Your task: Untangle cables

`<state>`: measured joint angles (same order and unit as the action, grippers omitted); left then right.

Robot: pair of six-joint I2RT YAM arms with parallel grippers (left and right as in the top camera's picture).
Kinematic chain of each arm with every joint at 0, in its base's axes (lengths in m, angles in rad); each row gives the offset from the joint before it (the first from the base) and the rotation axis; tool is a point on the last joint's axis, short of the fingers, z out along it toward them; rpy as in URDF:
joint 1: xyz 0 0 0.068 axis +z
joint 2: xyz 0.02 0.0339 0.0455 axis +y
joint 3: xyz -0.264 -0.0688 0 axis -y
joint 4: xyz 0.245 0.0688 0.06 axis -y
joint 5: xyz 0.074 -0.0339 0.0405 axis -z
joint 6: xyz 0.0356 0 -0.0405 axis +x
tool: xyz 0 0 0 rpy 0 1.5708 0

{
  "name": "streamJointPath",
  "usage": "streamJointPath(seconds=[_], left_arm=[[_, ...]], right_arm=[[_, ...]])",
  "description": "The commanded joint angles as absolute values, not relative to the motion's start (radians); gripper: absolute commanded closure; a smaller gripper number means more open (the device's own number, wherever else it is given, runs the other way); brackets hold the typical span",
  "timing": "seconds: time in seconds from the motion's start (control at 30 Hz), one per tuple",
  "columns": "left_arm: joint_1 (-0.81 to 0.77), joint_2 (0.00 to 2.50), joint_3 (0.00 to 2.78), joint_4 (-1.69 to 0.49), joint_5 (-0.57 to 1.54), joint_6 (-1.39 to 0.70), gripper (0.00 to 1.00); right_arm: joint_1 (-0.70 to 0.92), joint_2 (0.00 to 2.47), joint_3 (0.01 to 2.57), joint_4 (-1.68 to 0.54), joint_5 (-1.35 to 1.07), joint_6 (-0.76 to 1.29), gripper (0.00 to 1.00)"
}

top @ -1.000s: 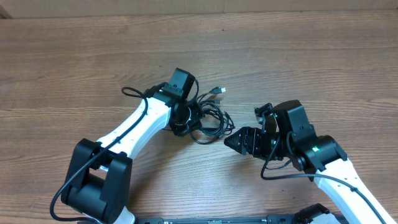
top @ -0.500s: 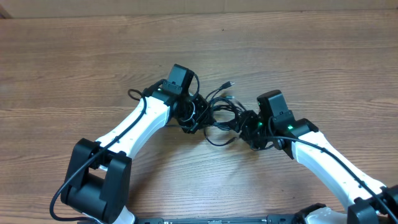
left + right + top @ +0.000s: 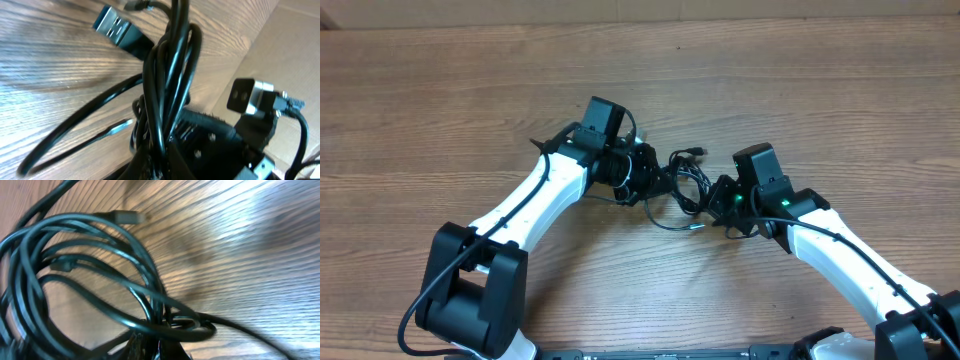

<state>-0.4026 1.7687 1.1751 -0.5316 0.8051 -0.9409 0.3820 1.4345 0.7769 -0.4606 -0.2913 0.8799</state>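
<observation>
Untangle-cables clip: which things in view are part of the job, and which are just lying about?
Part of the job: cables, one tangled bundle; left arm, jaws shut on it; right arm, jaws shut on it.
Lying about: nothing loose in view; only the wooden table underneath.

Cables (image 3: 682,185): thin black cords are bunching in a tangled bundle of overlapping loops near the middle of the wooden worktop (image 3: 820,90). One loop is sagging toward the near edge, a small plug (image 3: 698,153) is sticking out on the far side, and a flat plug (image 3: 116,27), silver-faced, is hanging beside the strands.
</observation>
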Motion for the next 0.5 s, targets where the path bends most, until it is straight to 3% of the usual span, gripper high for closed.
streamJointPath(seconds=[0.0,0.3,0.37,0.47], left_arm=[[-0.395,1.743,1.201,-0.513,0.786,-1.035,0.96],[-0.344,1.743,1.201,-0.344,0.88,-1.268,0.96],[-0.339,1.743,1.201,-0.312,0.922,-1.283,0.96],[-0.339,1.743,1.201,-0.322,0.911,-1.279,0.96]], right_arm=[[0.388,1.438,0.786,-0.458,-0.395,0.832,0.96],[0.405,1.439,0.786,-0.601,-0.291,0.832,0.95],[0.405,1.439,0.786,-0.608,-0.277,0.827,0.92],[0.403,1.438,0.787,-0.586,-0.295,0.82,0.77]])
